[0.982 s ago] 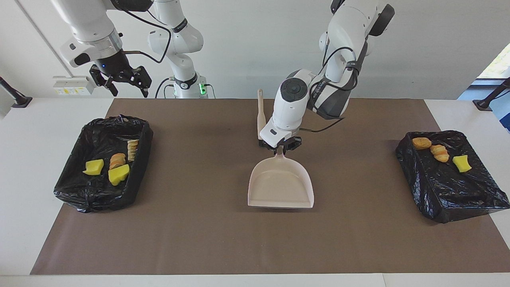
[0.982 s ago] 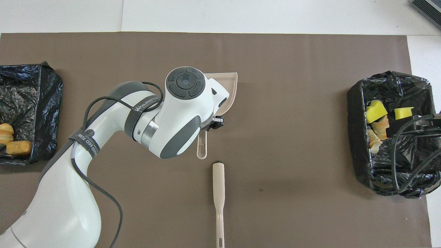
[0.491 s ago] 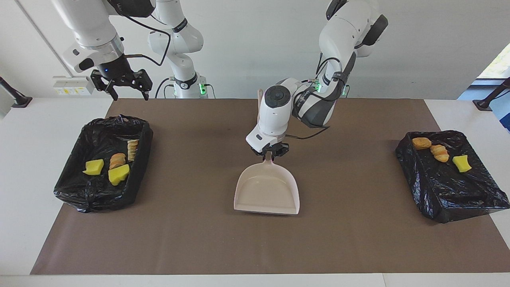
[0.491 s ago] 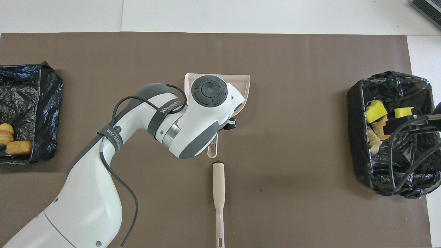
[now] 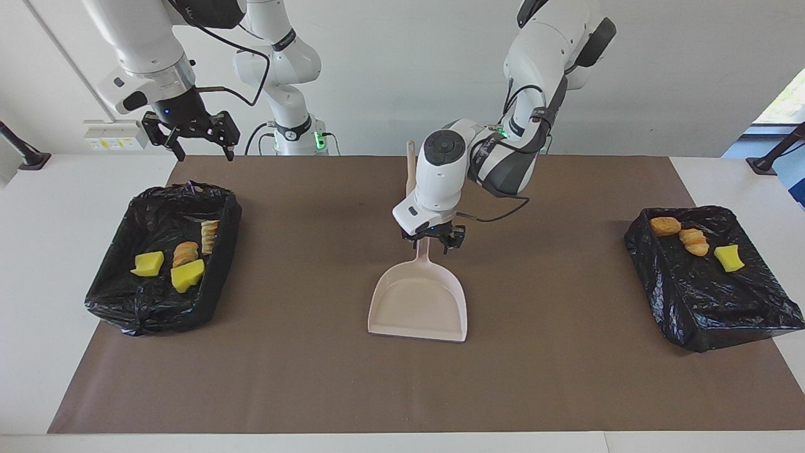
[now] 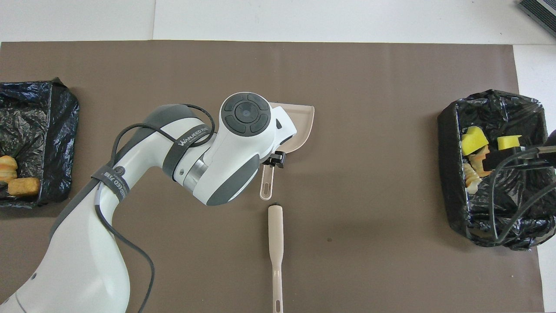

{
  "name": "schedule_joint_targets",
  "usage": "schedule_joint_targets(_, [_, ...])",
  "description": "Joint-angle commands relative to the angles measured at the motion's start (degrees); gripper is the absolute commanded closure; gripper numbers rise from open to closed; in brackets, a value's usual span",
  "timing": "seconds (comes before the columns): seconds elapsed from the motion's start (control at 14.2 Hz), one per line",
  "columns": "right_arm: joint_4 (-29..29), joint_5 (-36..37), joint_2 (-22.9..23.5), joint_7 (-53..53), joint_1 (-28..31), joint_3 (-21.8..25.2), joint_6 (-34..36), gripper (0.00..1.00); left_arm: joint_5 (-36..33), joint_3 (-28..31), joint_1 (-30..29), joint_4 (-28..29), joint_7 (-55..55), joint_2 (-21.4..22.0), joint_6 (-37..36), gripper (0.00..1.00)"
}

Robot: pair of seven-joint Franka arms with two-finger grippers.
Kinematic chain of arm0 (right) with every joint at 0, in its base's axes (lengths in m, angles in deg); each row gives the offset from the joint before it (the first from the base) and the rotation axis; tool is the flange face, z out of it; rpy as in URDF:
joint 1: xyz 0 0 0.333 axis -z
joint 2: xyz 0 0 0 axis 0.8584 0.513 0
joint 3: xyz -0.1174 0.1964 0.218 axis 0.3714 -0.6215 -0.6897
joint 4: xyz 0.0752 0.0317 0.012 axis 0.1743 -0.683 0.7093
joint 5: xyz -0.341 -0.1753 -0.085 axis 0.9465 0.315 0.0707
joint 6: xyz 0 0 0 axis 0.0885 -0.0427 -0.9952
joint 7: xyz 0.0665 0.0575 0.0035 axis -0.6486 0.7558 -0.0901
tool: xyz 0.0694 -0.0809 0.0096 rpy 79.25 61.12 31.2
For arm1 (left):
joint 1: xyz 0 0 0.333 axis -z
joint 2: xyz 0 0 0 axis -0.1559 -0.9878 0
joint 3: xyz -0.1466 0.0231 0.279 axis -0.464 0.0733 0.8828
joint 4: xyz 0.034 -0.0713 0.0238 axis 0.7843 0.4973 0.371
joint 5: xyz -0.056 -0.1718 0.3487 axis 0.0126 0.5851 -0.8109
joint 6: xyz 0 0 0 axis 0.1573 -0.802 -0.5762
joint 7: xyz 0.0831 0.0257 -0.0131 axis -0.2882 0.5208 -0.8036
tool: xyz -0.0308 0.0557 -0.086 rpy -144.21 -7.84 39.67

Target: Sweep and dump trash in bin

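Observation:
The beige dustpan (image 5: 418, 302) lies flat and empty in the middle of the brown mat. My left gripper (image 5: 434, 243) hangs open just over its handle (image 6: 266, 186), one finger to each side of it. The trash sits in two black-lined bins. The bin (image 5: 107, 302) at the right arm's end holds yellow sponge chunks (image 5: 187, 275) and bread pieces (image 5: 185, 253). The bin (image 5: 723, 314) at the left arm's end holds bread pieces (image 5: 665, 225) and a yellow chunk (image 5: 729, 258). My right gripper (image 5: 201, 150) waits open, raised by the robots' edge of that first bin.
A beige brush (image 6: 276, 243) lies on the mat nearer to the robots than the dustpan, in line with its handle; the left arm partly hides it in the facing view. The brown mat (image 5: 566, 377) covers most of the white table.
The left gripper carried the dustpan a little toward the right arm's end, set it flat, then opened off the handle and lifted slightly. The right gripper barely moved.

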Motion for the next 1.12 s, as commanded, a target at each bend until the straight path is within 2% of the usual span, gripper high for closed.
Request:
schedule_joint_targets(0.0, [-1.88, -0.07, -1.3, -2.41, 0.06, -0.15, -1.24, 0.0, -0.18, 0.98, -1.76, 3.01, 1.67, 4.91, -2.58, 0.0])
schedule_joint_targets(0.21, [-1.88, -0.16, -1.3, -2.86, -0.02, -0.15, -1.15, 0.0, -0.09, 5.36, -2.99, 5.29, 1.23, 9.3, -7.15, 0.0])
schedule_joint_targets(0.35, [-1.88, -0.16, -1.38, -4.53, -0.03, -0.23, -0.8, 0.0, -0.09, 8.08, -2.99, 9.67, 3.77, 14.21, -5.94, 0.0])
schedule_joint_targets(0.7, [-1.36, -0.07, -0.95, -3.83, 0.06, -0.41, -0.89, 0.0, 9.66, 21.27, -2.55, 16.63, 23.35, 27.93, -7.24, 0.0])
schedule_joint_targets(0.91, [-1.35, -0.16, -0.86, -3.39, 0.24, -0.41, -1.15, 0.0, 9.67, 26.63, -2.64, 14.01, 28.64, 30.75, -9.79, 0.0])
schedule_joint_targets(1.05, [-1.35, -0.07, -0.86, -3.3, -0.29, -0.06, -1.15, 0.0, 9.58, 27.26, -3.34, 6.4, 31.37, 30.15, -15.82, 0.0])
